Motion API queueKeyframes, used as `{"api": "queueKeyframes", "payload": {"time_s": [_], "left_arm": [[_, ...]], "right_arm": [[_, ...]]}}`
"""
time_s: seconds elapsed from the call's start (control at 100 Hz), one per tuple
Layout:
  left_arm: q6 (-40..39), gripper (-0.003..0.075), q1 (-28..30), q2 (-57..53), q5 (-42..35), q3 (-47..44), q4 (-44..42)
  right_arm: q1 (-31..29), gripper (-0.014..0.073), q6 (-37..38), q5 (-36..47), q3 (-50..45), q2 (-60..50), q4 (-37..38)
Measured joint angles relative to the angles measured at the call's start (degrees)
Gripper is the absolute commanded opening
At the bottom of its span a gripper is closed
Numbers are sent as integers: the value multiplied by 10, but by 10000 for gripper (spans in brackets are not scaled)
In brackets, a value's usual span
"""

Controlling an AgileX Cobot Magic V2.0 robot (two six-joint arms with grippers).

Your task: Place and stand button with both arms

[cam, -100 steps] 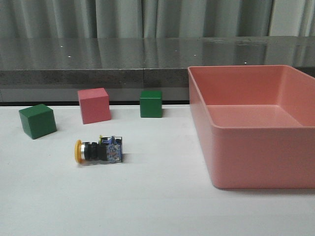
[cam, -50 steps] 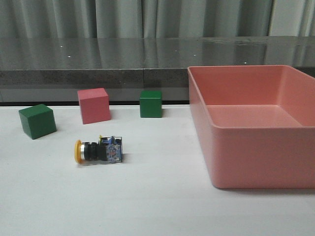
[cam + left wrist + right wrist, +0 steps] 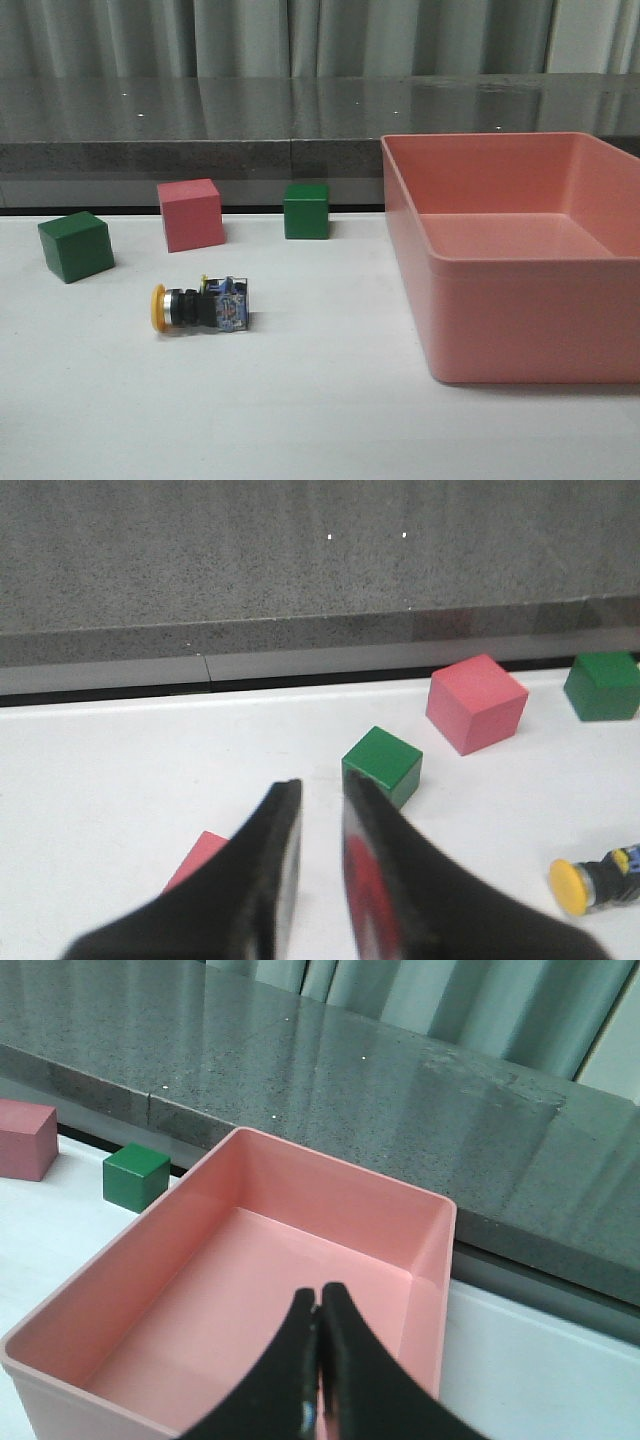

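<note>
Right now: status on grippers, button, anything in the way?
Left gripper slightly open, empty; right gripper shut, empty, over the pink bin. Button on its side on the table, untouched. Nothing blocking it; cubes sit behind it.

- The button (image 3: 200,306) lies on its side on the table (image 3: 320,420), cap toward the left, left of the bin (image 3: 510,255) and well apart from it.
- Behind the button stand three cubes: one cube (image 3: 76,246) far left, a second cube (image 3: 191,214) just behind, a third cube (image 3: 306,210) to its right, near the bin.
- A ledge (image 3: 200,125) runs behind the table.
</note>
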State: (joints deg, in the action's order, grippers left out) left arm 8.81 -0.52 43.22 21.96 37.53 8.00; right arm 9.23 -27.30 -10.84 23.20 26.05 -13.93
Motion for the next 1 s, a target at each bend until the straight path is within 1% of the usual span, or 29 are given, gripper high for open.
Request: {"api": "queueKeyframes", "payload": {"time_s": [0.01,0.04,0.06,0.07,0.12,0.14,0.24,0.33,0.4,0.5,0.73,0.88,1.0], "left_arm": [[7,354,-1,8,-4,0,0],[22,447,-7,23,-13,1,0],[30,481,-11,33,-21,1,0],[33,510,-14,37,-23,1,0],[45,588,-25,60,-43,1,0],[47,601,-29,70,-49,1,0],[55,588,-47,115,-101,1,6],[55,572,-61,155,-140,2,45],[55,568,-74,184,-159,3,65],[55,569,-97,227,-177,5,62],[55,569,-145,322,-184,21,-10],[57,569,-166,375,-171,62,-54],[75,569,-178,405,-149,99,-64]], "right_arm": [[0,-109,0,0,0,0,0],[0,-109,0,0,0,0,0],[0,-109,0,0,0,0,0],[0,-109,0,0,0,0,0],[0,-109,0,0,0,0,0],[0,-109,0,0,0,0,0],[0,-109,0,0,0,0,0],[0,-109,0,0,0,0,0],[0,-109,0,0,0,0,0],[0,-109,0,0,0,0,0],[0,-109,0,0,0,0,0],[0,-109,0,0,0,0,0],[0,-109,0,0,0,0,0]]}}
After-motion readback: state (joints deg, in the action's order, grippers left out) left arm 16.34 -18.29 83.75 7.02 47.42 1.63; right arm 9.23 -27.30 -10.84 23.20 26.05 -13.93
